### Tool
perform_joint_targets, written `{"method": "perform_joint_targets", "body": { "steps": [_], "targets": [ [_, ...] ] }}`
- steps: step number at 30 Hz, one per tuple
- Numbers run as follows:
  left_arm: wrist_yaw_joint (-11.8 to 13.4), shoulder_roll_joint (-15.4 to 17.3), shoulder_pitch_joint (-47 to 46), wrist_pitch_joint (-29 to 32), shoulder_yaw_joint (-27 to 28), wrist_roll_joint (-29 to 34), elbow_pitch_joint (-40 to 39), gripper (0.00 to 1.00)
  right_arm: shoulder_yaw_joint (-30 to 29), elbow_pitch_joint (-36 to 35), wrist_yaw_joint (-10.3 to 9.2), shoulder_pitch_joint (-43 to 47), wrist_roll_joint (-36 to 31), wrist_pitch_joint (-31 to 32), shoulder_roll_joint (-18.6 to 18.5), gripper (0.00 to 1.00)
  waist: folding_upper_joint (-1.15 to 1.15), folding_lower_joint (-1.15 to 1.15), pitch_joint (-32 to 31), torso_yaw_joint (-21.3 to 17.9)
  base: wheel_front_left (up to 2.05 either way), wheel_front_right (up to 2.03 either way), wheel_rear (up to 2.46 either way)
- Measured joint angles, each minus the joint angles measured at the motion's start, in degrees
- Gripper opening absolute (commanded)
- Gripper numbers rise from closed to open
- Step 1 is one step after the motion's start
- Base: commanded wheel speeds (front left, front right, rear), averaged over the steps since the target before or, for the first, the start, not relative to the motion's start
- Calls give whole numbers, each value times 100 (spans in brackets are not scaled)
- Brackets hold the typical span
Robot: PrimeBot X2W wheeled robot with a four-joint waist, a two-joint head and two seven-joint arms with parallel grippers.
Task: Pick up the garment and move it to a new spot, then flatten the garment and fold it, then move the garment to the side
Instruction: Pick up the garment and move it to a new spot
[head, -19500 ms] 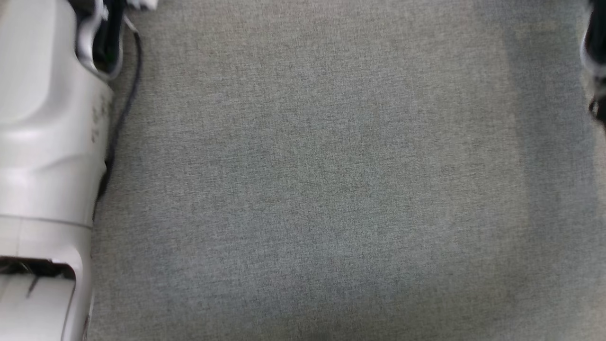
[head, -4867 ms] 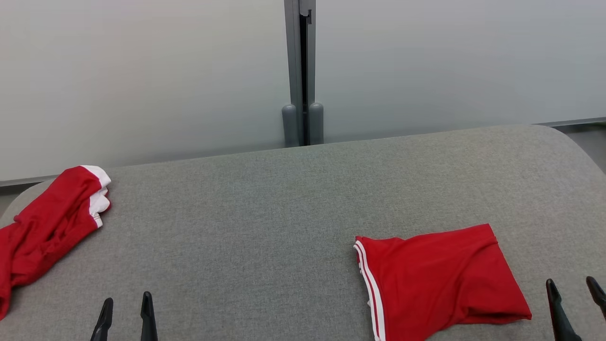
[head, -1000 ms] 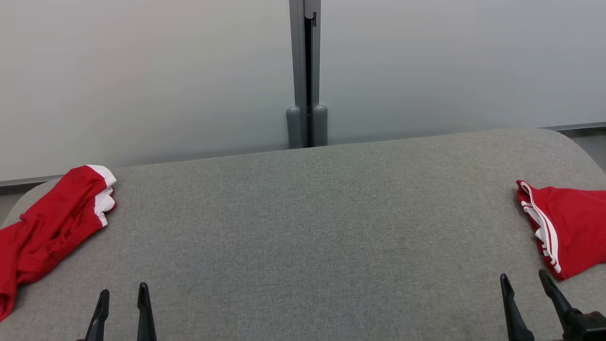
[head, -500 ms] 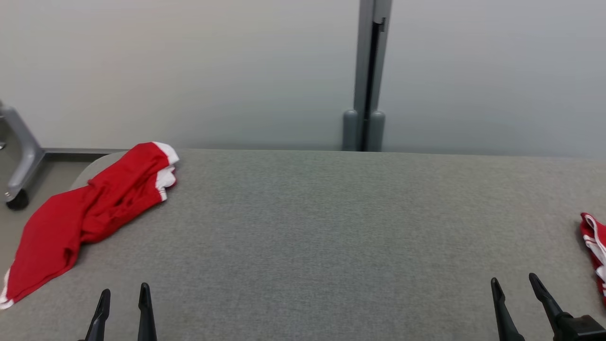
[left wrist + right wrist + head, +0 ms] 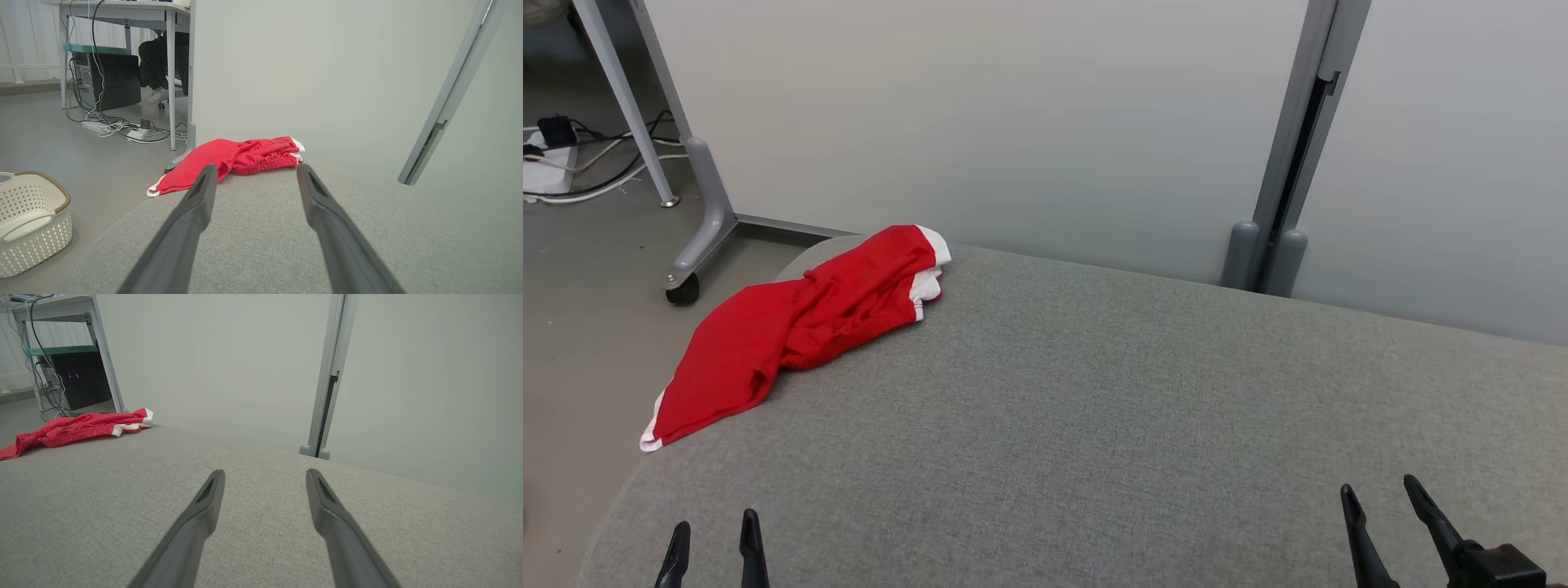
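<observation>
A crumpled red garment [image 5: 792, 327] with white trim lies at the far left corner of the grey padded table [image 5: 1094, 425], one end hanging over the table's edge. The left wrist view has the garment [image 5: 233, 157] straight ahead, beyond the fingertips. In the right wrist view the garment [image 5: 77, 426] sits far off to the left. My left gripper [image 5: 712, 535] hovers open and empty at the near left. My right gripper [image 5: 1380, 502] is open and empty at the near right. Both stand well short of the cloth.
A pale partition wall with a grey post [image 5: 1282, 163] runs behind the table. Left of the table is bare floor with a wheeled desk leg [image 5: 698, 237] and cables [image 5: 572, 163]. A white laundry basket [image 5: 28, 220] stands on the floor. A seated person's foot [image 5: 157, 94] shows under the desk.
The head camera has swung left: the crumpled garment now sits nearer the middle and the folded red one at the right has left the picture. Both grippers stay open.
</observation>
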Motion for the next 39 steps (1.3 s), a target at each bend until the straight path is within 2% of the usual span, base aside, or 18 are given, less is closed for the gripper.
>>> {"method": "perform_joint_targets", "body": {
  "steps": [11, 14, 20, 23, 29, 34, 39],
  "targets": [
    [-43, 0, -352, 0, -104, -43, 48, 100, 32, -136, 0, -69, -81, 0, 0, 100, 0, 0, 433, -200, 0, 0, 0],
    [-100, 3, -895, -1, -245, -349, 256, 100, 52, -297, 0, -337, -130, 0, -141, 100, 0, 0, 778, -256, 0, 0, 0],
    [-190, 3, -2491, 3, -375, -408, 1228, 100, 38, -688, 0, -989, -78, 0, -625, 100, 0, 0, 1777, -349, 0, 0, 0],
    [-171, 152, -3385, 230, -291, -519, 1794, 100, 26, -861, 0, -1183, -54, 0, -802, 100, 0, 0, 2304, -399, 0, 0, 0],
    [-88, 704, -4953, 804, 29, -731, 2771, 100, 238, -1147, 0, -1481, 5, 0, -1035, 100, 0, 0, 3222, -534, 0, 0, 0],
    [-31, 999, -5728, 1325, 198, -938, 3530, 100, 296, -1241, 0, -1517, 57, 0, -1118, 100, 0, 0, 3631, -690, 0, 0, 0],
    [111, 1238, -6282, 2242, 1, -829, 4391, 100, 294, -1355, 0, -1526, 94, -19, -1161, 100, 0, 0, 3890, -895, 0, 0, 0]
  ]
}}
